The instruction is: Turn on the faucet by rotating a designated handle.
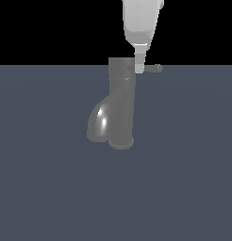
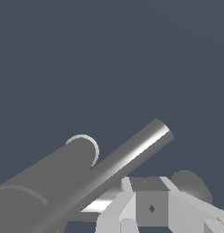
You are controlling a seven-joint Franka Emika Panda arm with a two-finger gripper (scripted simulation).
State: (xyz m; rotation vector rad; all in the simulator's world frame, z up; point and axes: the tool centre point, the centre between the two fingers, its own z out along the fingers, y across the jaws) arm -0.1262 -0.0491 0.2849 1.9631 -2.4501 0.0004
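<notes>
The pale grey gripper (image 1: 139,68) is reaching down onto the thin grey rod handle (image 1: 153,68) jutting from the dull grey metallic faucet (image 1: 119,106); whether its jaws are clenched, I cannot tell

Upright dull grey faucet (image 1: 120,106), glossy curved spout low; thin handle (image 1: 153,68) juts sideways from its top.

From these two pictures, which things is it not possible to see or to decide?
- End effector, exterior view: its fingers overlap edge-on, so open or shut is unclear; the arm is cut off by the top edge.
- Handle, exterior view: the end effector covers its root at the faucet cap, so contact cannot be confirmed.
- Wrist view: the bottom edge cuts off the end effector; the faucet's base is partly hidden.
</notes>
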